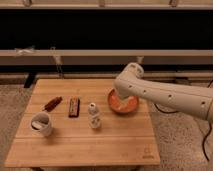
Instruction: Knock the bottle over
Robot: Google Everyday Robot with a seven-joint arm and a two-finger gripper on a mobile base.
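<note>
The small white bottle (93,115) with a round cap and ribbed body stands upright near the middle of the wooden table (85,145). My white arm reaches in from the right. Its gripper (120,98) hangs over the orange bowl (122,103), to the right of the bottle and apart from it. The arm's bulk hides most of the gripper.
A white mug (42,124) stands at the front left. A red-brown snack bar (52,103) and a dark chocolate bar (74,107) lie left of the bottle. A dark wall with shelf rails runs behind the table.
</note>
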